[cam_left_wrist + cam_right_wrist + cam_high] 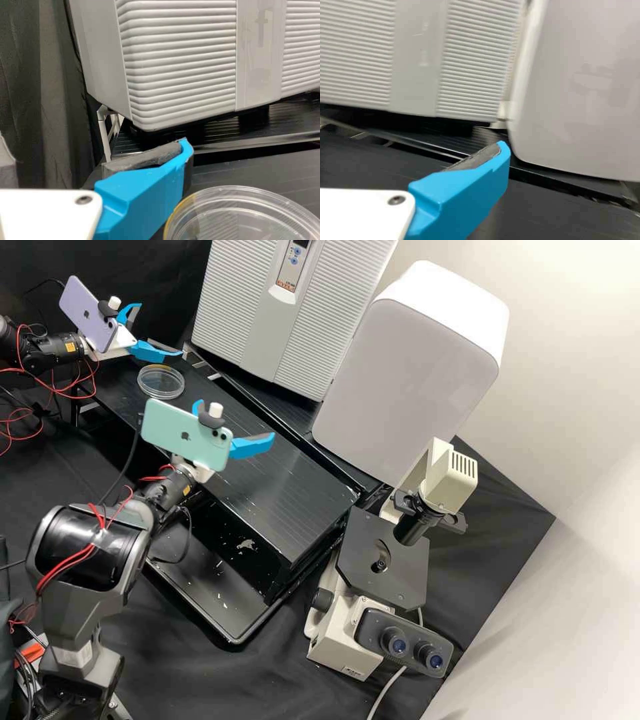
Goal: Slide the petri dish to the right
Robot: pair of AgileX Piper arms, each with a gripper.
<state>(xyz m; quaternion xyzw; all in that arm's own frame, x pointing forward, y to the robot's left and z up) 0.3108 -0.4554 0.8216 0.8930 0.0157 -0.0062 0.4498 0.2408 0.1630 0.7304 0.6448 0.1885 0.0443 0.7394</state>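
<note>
1. A black cloth [520, 527] covered the bench beneath all the equipment.
2. Two white units stood at the back: a ribbed white cabinet [280, 313] and, just beside it, a smooth white housing [413, 367]. The left wrist view faced the cabinet [190, 60]. The right wrist view took in the cabinet [395, 55] and the housing [580, 85] side by side.
3. A long black platform [287, 487] ran from the far left corner toward the near right, in front of both units. We noted white flecks on its front face.
4. A microscope [393, 573] stood on the cloth just beside the platform's near right end.
5. The right gripper [235, 420], carrying a mint-green phone [187, 433], hung over the middle of the platform, between the dish and the microscope end. Its fingers stood apart. Its wrist view showed one blue finger [465, 195] with nothing closed against it.
6. The left gripper [161, 329], carrying a purple phone [87, 320], hung at the platform's far left end. Its fingers stood apart and held nothing.
7. The petri dish [161, 381] lay flat on the platform's far left end, in front of the cabinet and just below the left gripper's lower finger. The dish was clear, and the black surface showed through it. In the left wrist view the dish [245, 217] sat just beside the blue finger [145, 200]. We could not tell whether they touched.
</note>
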